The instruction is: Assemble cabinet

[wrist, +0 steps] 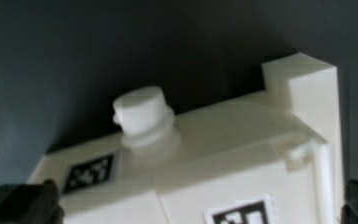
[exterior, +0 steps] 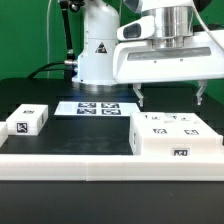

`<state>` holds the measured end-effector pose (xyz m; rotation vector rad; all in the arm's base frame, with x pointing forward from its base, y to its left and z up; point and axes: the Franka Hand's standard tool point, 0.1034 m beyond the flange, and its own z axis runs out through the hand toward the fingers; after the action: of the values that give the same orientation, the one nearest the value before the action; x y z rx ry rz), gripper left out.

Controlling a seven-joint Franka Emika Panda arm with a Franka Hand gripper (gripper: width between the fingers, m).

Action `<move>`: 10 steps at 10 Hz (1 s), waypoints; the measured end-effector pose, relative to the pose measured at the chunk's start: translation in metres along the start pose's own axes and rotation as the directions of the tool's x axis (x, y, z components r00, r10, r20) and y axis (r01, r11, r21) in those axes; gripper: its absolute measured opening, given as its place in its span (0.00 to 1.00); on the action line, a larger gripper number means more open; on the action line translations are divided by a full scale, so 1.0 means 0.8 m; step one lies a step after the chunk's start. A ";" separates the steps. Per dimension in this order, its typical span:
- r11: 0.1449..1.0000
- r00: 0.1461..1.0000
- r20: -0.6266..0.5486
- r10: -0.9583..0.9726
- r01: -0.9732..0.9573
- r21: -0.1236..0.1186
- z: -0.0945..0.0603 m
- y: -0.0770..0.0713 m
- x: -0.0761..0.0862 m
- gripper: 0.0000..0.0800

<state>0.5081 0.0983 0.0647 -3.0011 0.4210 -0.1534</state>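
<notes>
The cabinet [exterior: 175, 138] is a large white box with small black-and-white tags, lying on the black table at the exterior view's right. My gripper [exterior: 171, 97] hangs just above its far side, jaws spread wide and empty. In the wrist view the cabinet [wrist: 211, 150] fills the lower middle of the frame, with a short white peg [wrist: 142, 115] sticking out of one face and a raised corner post [wrist: 300, 85]. The gripper [wrist: 194, 210] is open there too, with a dark fingertip [wrist: 19, 205] on either side of the body and no touch showing.
A small white tagged block [exterior: 28, 121] lies at the exterior view's left. The marker board [exterior: 98, 107] lies flat in front of the robot base [exterior: 97, 55]. A white rail [exterior: 90, 165] runs across the table.
</notes>
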 end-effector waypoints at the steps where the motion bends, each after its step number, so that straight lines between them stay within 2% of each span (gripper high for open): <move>1: 1.000 1.000 0.000 0.030 -0.030 0.003 0.004 0.004 -0.002 1.00; 2: 0.986 0.986 0.004 0.165 -0.165 0.015 0.003 0.000 -0.002 1.00; 5: 0.990 0.990 0.005 0.143 -0.143 0.016 0.003 -0.001 -0.003 1.00; 7: 1.000 1.000 0.010 0.013 -0.013 0.004 0.006 -0.011 -0.011 1.00; 10: 0.998 0.997 0.043 -0.069 0.069 -0.007 0.011 -0.006 -0.019 1.00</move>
<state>0.4962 0.1082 0.0553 -3.0222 0.3149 -0.0938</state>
